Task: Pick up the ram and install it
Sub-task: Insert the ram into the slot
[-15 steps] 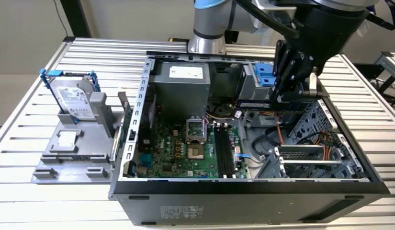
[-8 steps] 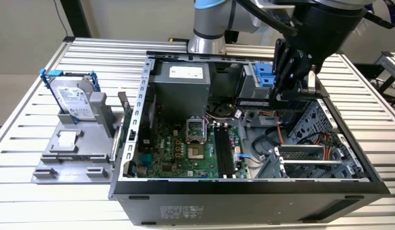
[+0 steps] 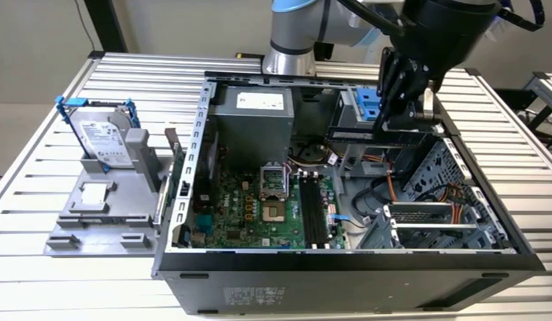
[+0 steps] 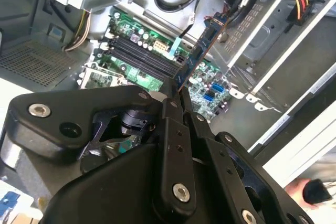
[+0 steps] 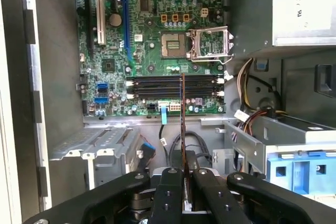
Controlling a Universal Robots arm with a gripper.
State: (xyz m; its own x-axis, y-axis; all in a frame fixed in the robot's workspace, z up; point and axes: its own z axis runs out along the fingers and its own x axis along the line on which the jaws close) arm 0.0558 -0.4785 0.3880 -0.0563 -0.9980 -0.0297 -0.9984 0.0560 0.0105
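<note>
My gripper [image 3: 403, 119] hangs over the open computer case's right side in the exterior view, above the drive bays. In both wrist views it [image 5: 183, 169] [image 4: 176, 101] is shut on the ram [image 5: 182, 119] [image 4: 202, 50], a thin board seen edge-on that sticks out from between the black fingers [image 5: 169, 182]. The ram is held in the air to the right of the motherboard [image 5: 152, 40] in the exterior view. It is held crosswise to the long black memory slots [image 5: 157, 85] [image 4: 139, 56] [image 3: 313, 214], still apart from them.
The case [image 3: 347, 257] stands open on a slatted metal table. Inside are a grey power supply [image 3: 253, 127], a CPU socket [image 5: 207, 43], loose cables [image 5: 252, 103] and a drive cage [image 3: 436, 221]. A hard drive [image 3: 106, 137] in a blue frame stands on a grey fixture at the exterior view's left.
</note>
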